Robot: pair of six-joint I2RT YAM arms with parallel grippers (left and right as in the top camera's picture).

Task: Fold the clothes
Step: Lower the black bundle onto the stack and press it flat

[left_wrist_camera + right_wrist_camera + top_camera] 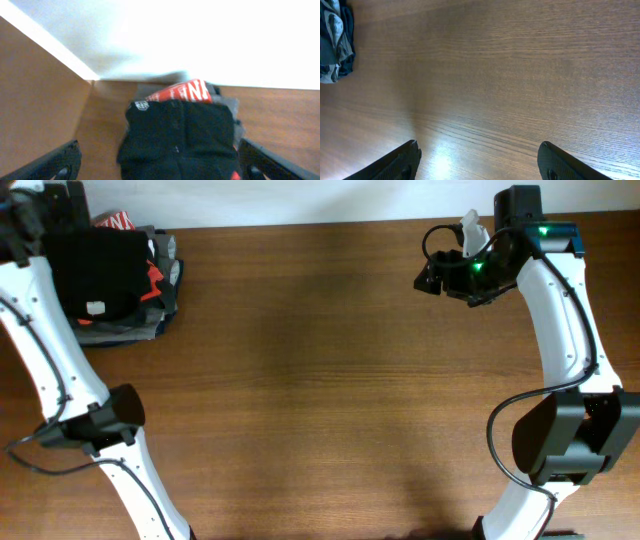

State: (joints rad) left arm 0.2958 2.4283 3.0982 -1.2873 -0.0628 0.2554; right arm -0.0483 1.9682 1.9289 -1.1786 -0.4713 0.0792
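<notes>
T-shirt point(180, 135) lies folded below the spread jaws of the left tool point(161, 161)

White block letters point(199, 91) stand on the red garment point(172, 93). In the left wrist view they seem to read "IN", with the rest cut off by the fold. Overhead they are too small to read. The T-shirt point(180, 135) bears a small white logo point(141, 105), too blurred to read, and a white label point(97, 308) with no legible print.
</notes>
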